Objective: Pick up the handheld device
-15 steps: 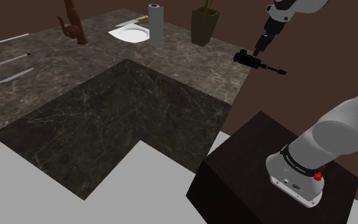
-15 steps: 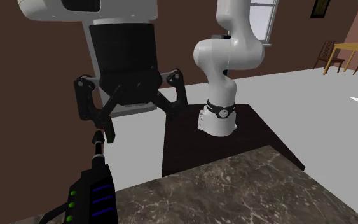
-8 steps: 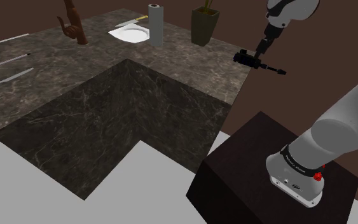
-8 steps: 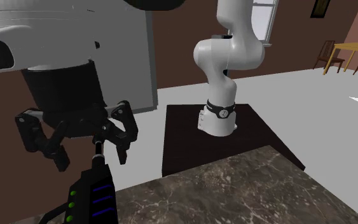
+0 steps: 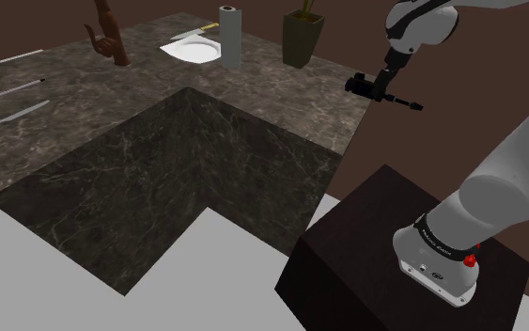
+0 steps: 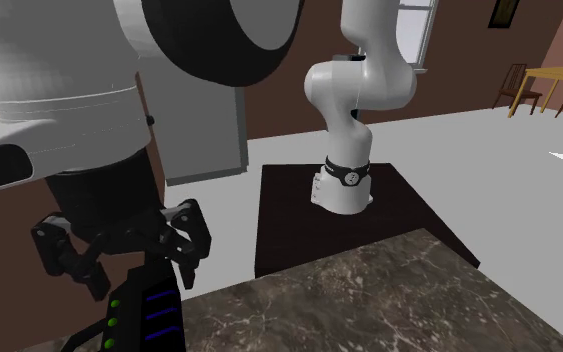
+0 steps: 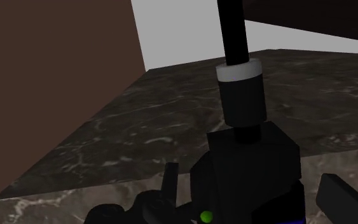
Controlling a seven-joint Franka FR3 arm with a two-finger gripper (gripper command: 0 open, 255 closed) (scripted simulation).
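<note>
As the tool (image 6: pixel 127 262) sits low over the black device (image 6: pixel 147 308), its two fingers (image 6: pixel 185 238) stand apart, one on each side of the device's upper end. So the tool is wide and holds nothing. The wrist view says the same of the tool (image 7: pixel 252 183): the fingers (image 7: pixel 344 198) are on the two sides of the device (image 7: pixel 252 149) w/ a small gap btw. each finger and the body, no contact that I can see. The device has a thin antenna (image 7: pixel 231 32) w/ a white ring lower on it. In the second exterior view it has green dots and blue stripes on its face.

In the shoulder view the device (image 5: pixel 370 88) is at the right edge of the dark marble tabletop (image 5: pixel 253 122), directly under the tool (image 5: pixel 382 75), antenna pointing to that view's right. Whether it lies flat on the tabletop I cannot tell.

The white arm (image 5: pixel 506 179) rises from the dark stand (image 5: pixel 365 254) at lower right. Other things are well apart from the device, at the tabletop's far side: a dark planter (image 5: pixel 302 39), a paper roll (image 5: pixel 229 38), a white plate (image 5: pixel 193 50) just beside the roll, and a brown wooden hand (image 5: pixel 109 36). Near that view's left edge lie knives (image 5: pixel 10 91).
</note>
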